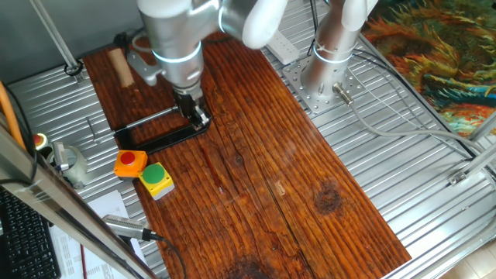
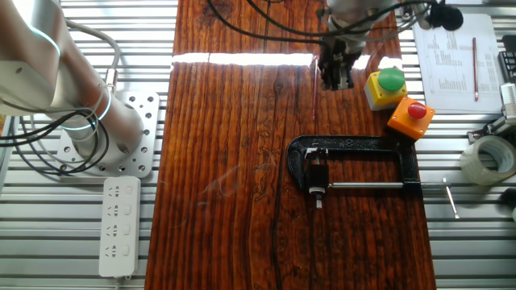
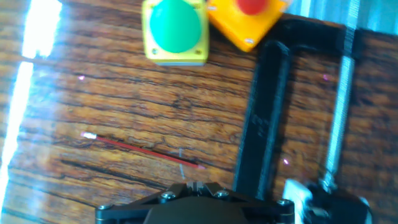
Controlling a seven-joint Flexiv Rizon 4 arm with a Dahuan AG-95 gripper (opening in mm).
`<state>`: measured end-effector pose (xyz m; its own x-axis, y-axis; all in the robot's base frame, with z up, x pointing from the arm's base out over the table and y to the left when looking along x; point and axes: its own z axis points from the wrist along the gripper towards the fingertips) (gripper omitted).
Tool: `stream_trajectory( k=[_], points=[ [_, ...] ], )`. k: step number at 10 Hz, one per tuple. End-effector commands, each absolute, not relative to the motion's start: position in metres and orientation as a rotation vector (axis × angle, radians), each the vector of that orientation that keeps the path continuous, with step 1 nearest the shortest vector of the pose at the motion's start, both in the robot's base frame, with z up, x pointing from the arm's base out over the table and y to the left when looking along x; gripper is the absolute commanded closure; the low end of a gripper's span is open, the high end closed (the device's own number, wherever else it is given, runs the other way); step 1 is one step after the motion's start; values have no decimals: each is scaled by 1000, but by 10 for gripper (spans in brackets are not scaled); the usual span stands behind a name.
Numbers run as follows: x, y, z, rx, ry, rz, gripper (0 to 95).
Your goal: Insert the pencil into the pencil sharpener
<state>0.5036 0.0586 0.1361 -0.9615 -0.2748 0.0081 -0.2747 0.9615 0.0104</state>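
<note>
- The gripper (image 1: 191,107) hangs low over the wooden table (image 1: 294,178). From where I stand its fingers are dark and bunched, and the hand view shows only the hand's base, so I cannot tell whether they are wide or narrow. They hold nothing that I can see.
- The pencil (image 3: 143,150) lies flat on the boards just under and ahead of the hand, lying along the grain, with its pale tip off to one side.
- Risk: the pencil is very thin and lies flat on the wood, so the fingers may close over it and scrape the table, or flick it so that it rolls.
- Risk: the black clamp (image 3: 266,118) sits just beside the pencil's near end. A descent slightly off to that side would likely knock a finger against its bar.
- Risk: a grip far from the pencil's middle would let it tilt, and lining it up later would be hard.
- Containers: there is none, properly speaking. The clamp holds a small dark block (image 2: 315,175), probably the sharpener, just to the right of the hand. Its hole is too small to see into.
- The green button box (image 3: 175,25) and the orange one (image 3: 242,25) stand farther ahead.
</note>
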Motion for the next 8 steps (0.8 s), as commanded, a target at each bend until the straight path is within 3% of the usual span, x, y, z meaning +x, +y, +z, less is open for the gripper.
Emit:
stream_trajectory(
  k=[1, 8],
  points=[
    [506, 66, 115, 669, -3079, -30, 950],
    [516, 79, 98, 1263, -2901, -8, 950]
  ],
)
